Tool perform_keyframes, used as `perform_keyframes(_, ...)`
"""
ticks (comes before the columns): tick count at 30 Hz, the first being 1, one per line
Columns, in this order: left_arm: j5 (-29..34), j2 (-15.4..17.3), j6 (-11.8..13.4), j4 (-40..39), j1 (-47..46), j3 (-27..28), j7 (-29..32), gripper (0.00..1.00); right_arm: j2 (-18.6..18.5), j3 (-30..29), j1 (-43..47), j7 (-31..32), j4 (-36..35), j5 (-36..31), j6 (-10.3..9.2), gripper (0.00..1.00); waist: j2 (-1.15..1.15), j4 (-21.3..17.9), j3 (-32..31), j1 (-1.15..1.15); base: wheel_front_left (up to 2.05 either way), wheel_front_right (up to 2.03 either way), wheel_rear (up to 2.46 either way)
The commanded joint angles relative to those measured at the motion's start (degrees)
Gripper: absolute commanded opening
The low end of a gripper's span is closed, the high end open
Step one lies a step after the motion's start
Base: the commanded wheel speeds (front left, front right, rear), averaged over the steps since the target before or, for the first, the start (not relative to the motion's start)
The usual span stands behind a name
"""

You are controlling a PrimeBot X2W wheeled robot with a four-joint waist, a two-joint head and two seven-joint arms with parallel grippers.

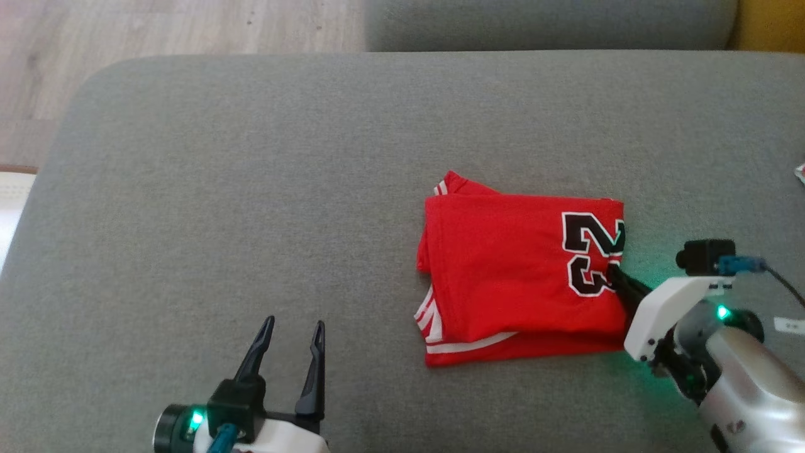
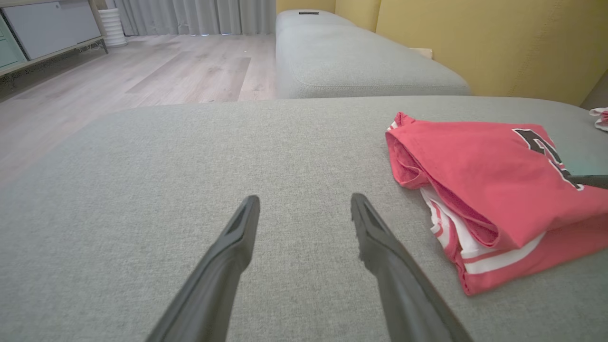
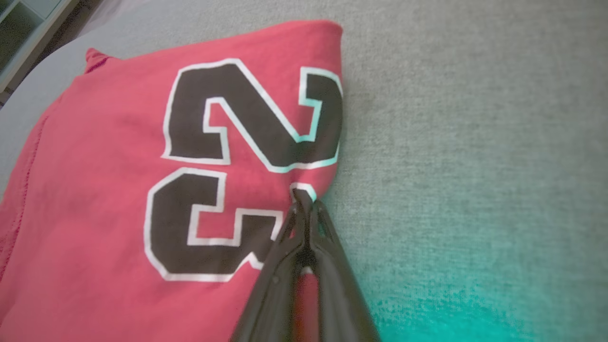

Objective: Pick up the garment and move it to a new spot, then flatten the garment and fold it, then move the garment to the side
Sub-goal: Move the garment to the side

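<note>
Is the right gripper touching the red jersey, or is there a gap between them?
Touching. The right wrist view shows the right gripper shut on the edge of the red jersey, pinching fabric beside the black number.

Grey cushion [image 1: 251,189] and its surroundings
Wooden floor [image 2: 142,71] lay beyond it; a yellow backrest [image 2: 475,42] and pale curtains [image 2: 190,16] stood farther off.

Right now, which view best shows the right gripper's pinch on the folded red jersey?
Right wrist view: the right gripper is shut on the folded red jersey at its edge beside the black number, close up. Head view shows it smaller, fingers blending into the print. Left wrist view catches a dark fingertip at the frame edge.
</note>
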Motion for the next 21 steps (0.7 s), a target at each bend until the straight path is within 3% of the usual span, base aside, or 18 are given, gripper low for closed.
perform_keyframes(1, -0.4, -0.5, 0.4, -2.3, -2.7, 1.5, -0.7, 1.00, -2.6, 1.3, -1.5, -1.1, 0.2, -0.4, 0.37, 0.00, 0.00, -1.1, 0.7, 0.00, 0.00, 0.00, 0.00)
perform_keyframes(8, -0.5, -0.5, 0.6, -3.6, -3.9, 1.3, -0.7, 1.00, -7.5, 1.2, -8.3, -3.0, 0.7, -2.3, 0.37, 0.00, 0.00, -5.0, 3.8, 0.00, 0.00, 0.00, 0.00)
perform_keyframes(21, -0.5, -0.5, -0.4, -5.3, -10.8, 0.4, -0.7, 1.00, -24.0, 0.3, -24.3, 1.8, -3.1, -11.2, 0.37, 0.00, 0.00, -12.3, 13.4, 0.00, 0.00, 0.00, 0.00)
